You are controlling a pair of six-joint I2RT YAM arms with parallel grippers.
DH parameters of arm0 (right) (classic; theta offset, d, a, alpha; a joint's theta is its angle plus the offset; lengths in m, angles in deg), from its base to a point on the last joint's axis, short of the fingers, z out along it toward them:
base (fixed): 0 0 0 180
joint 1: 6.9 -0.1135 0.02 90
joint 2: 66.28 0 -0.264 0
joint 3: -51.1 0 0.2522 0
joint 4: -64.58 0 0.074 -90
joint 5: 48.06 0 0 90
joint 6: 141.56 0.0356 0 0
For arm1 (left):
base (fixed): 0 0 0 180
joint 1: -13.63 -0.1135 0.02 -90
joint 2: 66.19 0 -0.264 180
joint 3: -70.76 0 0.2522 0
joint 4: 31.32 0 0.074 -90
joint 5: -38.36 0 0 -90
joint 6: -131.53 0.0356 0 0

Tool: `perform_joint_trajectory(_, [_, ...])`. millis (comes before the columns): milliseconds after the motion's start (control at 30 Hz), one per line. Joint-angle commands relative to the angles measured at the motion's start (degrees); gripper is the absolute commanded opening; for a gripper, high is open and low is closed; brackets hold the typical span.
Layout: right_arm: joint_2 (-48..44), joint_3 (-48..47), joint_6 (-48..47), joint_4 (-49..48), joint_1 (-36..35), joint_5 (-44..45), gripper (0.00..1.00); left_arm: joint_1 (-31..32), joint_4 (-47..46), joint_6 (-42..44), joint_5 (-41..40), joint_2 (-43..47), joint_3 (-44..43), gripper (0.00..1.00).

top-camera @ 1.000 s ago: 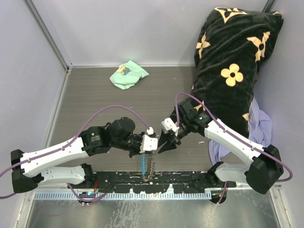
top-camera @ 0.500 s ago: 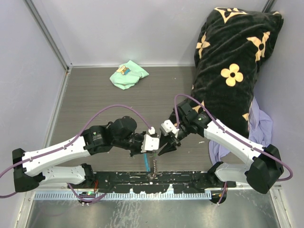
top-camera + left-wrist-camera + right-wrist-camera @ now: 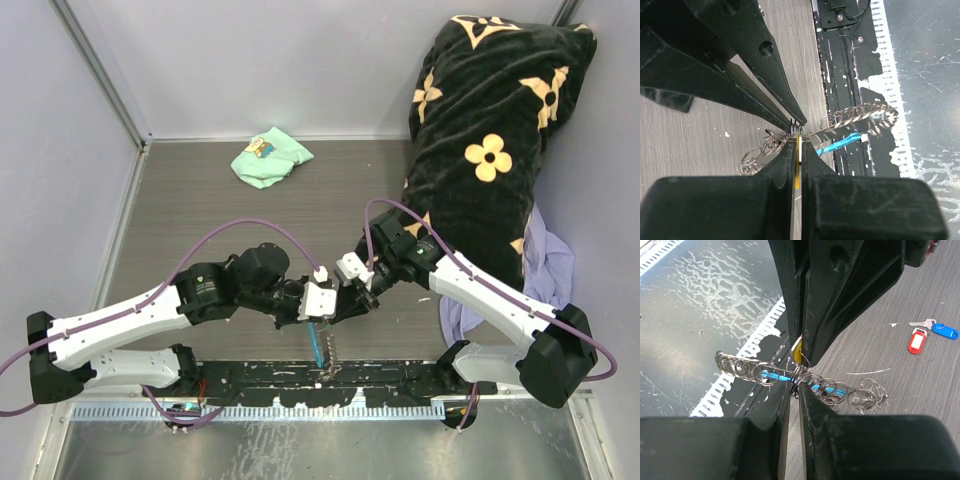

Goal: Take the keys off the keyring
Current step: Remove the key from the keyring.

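Note:
My left gripper [image 3: 799, 141] is shut on a yellowish-tagged key [image 3: 799, 165] that hangs on the keyring [image 3: 790, 134]. My right gripper [image 3: 795, 388] faces it, its jaws closing on the ring wire [image 3: 801, 374] just below the yellow tag [image 3: 796, 351]. In the top view both grippers [image 3: 322, 316] [image 3: 341, 308] meet above the table's near edge. The chain of silvery links [image 3: 742, 367] trails to both sides, with the sky-blue fob [image 3: 318, 346] dangling below. Keys with a red tag [image 3: 915, 341] and a blue tag [image 3: 944, 331] lie loose on the table.
A mint-green cloth [image 3: 270, 157] lies at the back of the table. A black flowered blanket [image 3: 490, 130] and a lavender cloth [image 3: 550, 268] fill the right side. The black base rail [image 3: 250, 382] runs along the near edge under the hanging chain.
My right gripper has narrowed its jaws onto the ring. The hanging chain and fob have shifted slightly right.

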Motion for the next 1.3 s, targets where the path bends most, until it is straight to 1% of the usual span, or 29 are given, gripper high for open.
perform_joint_trajectory(0, [-1.74,-1.39,0.75,-1.41,-0.3,0.19,0.17,-0.17,-2.82,1.09,2.19,1.36,-3.1,0.0])
perform_joint_trajectory(133, [-1.61,-1.53,0.83,-1.25,-0.28,-0.3,0.08,-0.16,-2.75,1.26,2.31,1.76,-2.85,0.0])
perform_joint_trajectory(267, [-1.55,-1.83,1.24,-1.13,-0.25,-0.32,0.06,-0.16,-2.03,1.62,2.2,2.02,-2.94,0.0])
perform_joint_trajectory(433, [-1.4,-1.91,1.73,-0.97,-0.31,-0.85,0.06,-0.17,-1.39,1.96,2.23,2.47,-3.11,0.0])
perform_joint_trajectory(533, [-1.3,-2.13,2.11,-1.08,-0.26,-0.86,0.01,-0.17,-1.21,2.05,2.47,2.4,-3.3,0.0])
perform_joint_trajectory(600, [-1.21,-2.03,3.76,-2.42,-0.31,-0.5,0.01,-0.16,-1.13,2.25,2.92,2.2,-3.58,0.0])
perform_joint_trajectory(767, [-1.22,-1.32,16.46,-10.54,-0.25,3.07,0.01,-0.16,-0.82,3.89,4.54,1.95,-3.92,0.0])
perform_joint_trajectory(867, [-1.35,-1.23,24.07,-14.87,-0.18,5.19,0.01,-0.16,0.75,5.45,3.95,1.57,-4.57,0.0])
perform_joint_trajectory(1100, [-1.29,-0.67,35.16,-21.34,1.0,6.31,0.01,-0.17,4.25,8.2,0.53,1.23,-4.98,0.0])
perform_joint_trajectory(1200, [-1.39,0.19,42.61,-26.19,2.0,11.97,0.06,-0.17,3.6,8.36,0.37,1.68,-4.35,0.0])
perform_joint_trajectory(1267, [-1.4,0.81,45.72,-28.32,2.34,14.65,0.11,-0.21,2.77,8.4,0.54,2.0,-3.77,0.0])
